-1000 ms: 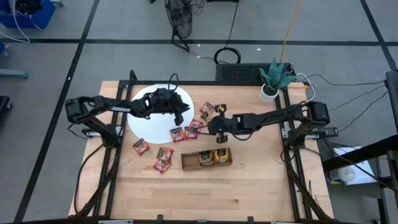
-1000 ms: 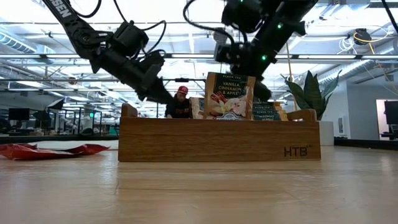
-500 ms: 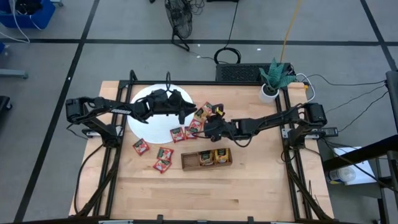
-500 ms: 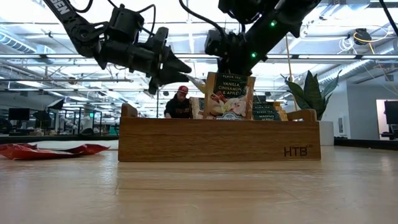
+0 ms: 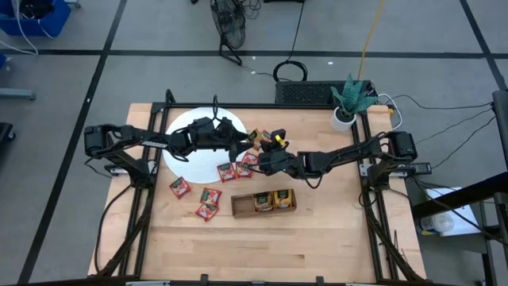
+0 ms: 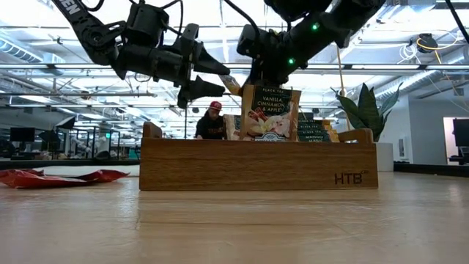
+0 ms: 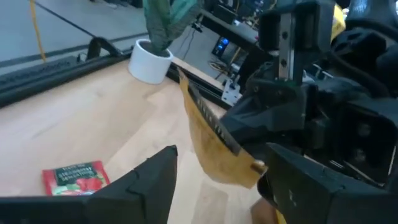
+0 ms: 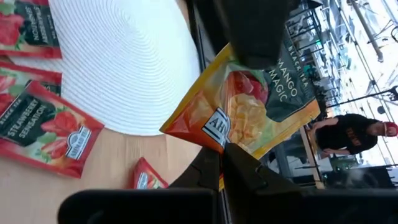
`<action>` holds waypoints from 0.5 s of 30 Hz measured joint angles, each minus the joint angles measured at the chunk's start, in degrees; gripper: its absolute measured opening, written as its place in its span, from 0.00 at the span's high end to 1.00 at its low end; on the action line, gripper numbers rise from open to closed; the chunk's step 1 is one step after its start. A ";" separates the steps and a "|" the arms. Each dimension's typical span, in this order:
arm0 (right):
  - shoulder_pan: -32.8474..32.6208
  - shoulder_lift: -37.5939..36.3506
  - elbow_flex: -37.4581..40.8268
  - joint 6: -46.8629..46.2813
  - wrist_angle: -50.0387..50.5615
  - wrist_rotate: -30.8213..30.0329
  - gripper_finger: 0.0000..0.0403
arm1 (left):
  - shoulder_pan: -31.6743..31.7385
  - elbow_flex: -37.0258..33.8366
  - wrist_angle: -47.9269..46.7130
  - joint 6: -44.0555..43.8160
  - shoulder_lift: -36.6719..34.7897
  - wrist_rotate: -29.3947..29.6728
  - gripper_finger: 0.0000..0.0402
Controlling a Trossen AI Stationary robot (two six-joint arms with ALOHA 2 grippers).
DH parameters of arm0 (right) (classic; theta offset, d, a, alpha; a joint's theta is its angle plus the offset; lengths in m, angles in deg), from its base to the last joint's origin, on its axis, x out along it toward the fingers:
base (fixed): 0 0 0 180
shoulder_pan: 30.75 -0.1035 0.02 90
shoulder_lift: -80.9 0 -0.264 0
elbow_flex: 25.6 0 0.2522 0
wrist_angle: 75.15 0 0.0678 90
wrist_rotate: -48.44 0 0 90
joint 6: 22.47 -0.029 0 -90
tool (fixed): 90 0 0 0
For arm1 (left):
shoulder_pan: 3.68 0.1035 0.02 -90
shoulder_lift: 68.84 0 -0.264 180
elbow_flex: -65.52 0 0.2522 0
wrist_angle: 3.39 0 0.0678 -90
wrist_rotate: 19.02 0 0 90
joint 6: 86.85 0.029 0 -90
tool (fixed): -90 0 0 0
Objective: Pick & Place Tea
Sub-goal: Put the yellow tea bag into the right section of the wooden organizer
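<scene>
An orange-yellow mango tea sachet hangs in the air over the table's middle, beside the white disc, with my right gripper shut on it. My left gripper is open and reaches level from the left, one finger on each side of the sachet's free end. Red tea sachets lie flat on the table and at the disc's edge. More sachets stand upright in the wooden tray. My right gripper pinches the sachet's lower edge, by the logo, between its two fingers. They come about level from the table's right. The sachet sticks out beyond them toward my left gripper, clear of the table. My left gripper: I cannot tell whether its fingers touch the sachet.
The wooden tray lies toward the near edge, just right of centre. A potted plant stands at the far right corner. Loose red sachets lie between disc and tray. A person shows far behind the table.
My right gripper has lifted the sachet a little, with hardly any move sideways. My left gripper has swung from pointing down over the disc to level, moved toward the right, and opened partway around the sachet's free end.
</scene>
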 joint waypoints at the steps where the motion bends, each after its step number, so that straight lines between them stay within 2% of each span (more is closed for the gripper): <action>1: 0.00 0.00 0.34 -0.20 -0.35 0.26 1.00 | -0.01 0.00 0.35 0.20 0.01 0.58 0.40; 5: 0.00 0.00 1.67 -0.44 -1.13 1.47 1.00 | 0.20 0.00 2.15 0.47 0.02 1.01 0.46; 9: 0.00 0.00 1.98 -1.60 -1.16 1.48 1.00 | 0.18 0.00 2.13 2.24 0.02 0.73 0.56; 12: 0.00 0.00 1.98 -1.43 -1.63 1.48 1.00 | 0.19 0.00 1.80 3.48 0.02 -0.88 0.69; 15: -0.04 0.00 1.98 -1.45 -1.80 1.48 1.00 | 0.20 0.00 0.84 4.31 0.09 -1.42 0.86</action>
